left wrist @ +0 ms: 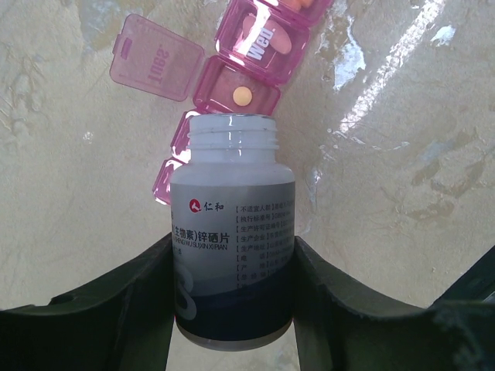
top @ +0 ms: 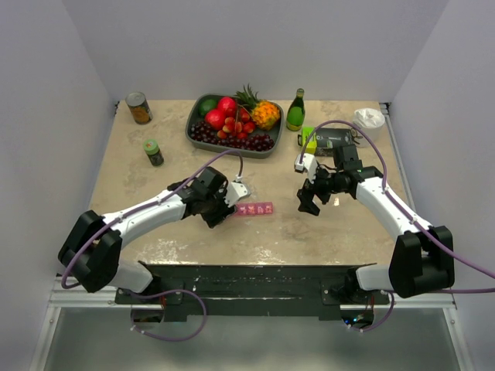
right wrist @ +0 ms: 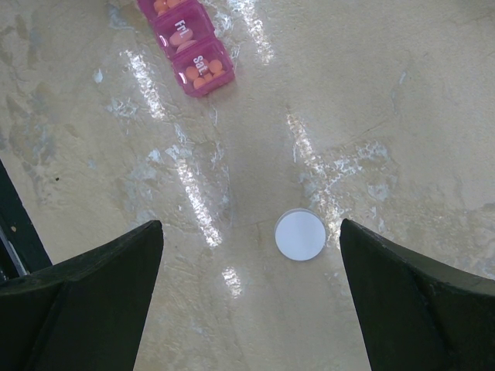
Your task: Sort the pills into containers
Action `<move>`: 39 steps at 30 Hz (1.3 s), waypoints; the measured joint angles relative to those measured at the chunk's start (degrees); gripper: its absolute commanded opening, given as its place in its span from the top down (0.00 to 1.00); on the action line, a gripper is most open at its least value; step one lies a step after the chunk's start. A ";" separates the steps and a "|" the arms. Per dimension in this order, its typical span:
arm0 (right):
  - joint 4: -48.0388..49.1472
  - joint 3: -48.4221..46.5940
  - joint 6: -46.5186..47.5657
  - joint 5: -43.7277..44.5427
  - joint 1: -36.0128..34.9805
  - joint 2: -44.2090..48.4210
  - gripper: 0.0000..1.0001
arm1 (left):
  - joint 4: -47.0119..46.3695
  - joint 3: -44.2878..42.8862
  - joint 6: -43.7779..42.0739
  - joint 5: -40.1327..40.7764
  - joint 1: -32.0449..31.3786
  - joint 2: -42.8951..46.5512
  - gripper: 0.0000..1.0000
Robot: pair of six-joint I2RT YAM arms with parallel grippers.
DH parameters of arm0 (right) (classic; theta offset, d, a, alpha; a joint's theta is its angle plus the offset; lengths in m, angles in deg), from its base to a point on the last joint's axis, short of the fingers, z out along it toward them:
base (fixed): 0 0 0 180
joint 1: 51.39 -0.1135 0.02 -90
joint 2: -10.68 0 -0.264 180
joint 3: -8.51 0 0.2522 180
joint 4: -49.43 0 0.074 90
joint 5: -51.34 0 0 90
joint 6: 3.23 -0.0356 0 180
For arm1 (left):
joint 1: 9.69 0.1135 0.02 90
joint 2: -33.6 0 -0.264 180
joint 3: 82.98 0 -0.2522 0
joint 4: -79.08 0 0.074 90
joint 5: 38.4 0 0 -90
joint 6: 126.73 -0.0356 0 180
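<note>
The pink translucent pill-organiser strip (top: 255, 209) lies on the table between my arms. In the left wrist view its compartments (left wrist: 246, 58) show, one with its lid (left wrist: 155, 63) flipped open and a single orange pill (left wrist: 242, 95) inside. My left gripper (left wrist: 232, 255) is shut on an uncapped white bottle with a dark base (left wrist: 232, 224), its mouth right next to the open compartment. My right gripper (right wrist: 249, 228) is open above the table, with a round white cap (right wrist: 300, 235) lying below its fingers. The strip's end compartments (right wrist: 193, 46) hold several orange pills.
A tray of fruit (top: 232, 124) and a green glass bottle (top: 295, 110) stand at the back. A can (top: 139, 107) and a green-capped jar (top: 154, 152) stand at back left. A yellow-green and black box (top: 321, 141) and a white object (top: 369, 118) are at back right.
</note>
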 measured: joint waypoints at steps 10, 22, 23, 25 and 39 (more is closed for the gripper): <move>-0.04 0.00 -0.02 -0.02 0.04 0.00 0.01 | 3.69 -3.58 0.07 1.57 -0.92 -3.52 1.00; -0.04 0.00 0.00 -0.02 0.04 0.00 0.01 | 7.28 -6.99 0.11 2.97 -1.75 -6.88 1.00; -0.04 0.00 0.00 -0.02 0.04 0.00 0.01 | 7.56 -7.26 0.13 3.04 -1.86 -7.13 1.00; -0.04 0.00 0.00 -0.02 0.04 0.00 0.01 | 8.02 -7.80 0.13 3.32 -2.01 -7.56 1.00; -0.07 0.00 0.00 -0.02 0.04 0.00 0.01 | 10.73 -11.08 0.13 5.38 -2.34 -10.23 1.00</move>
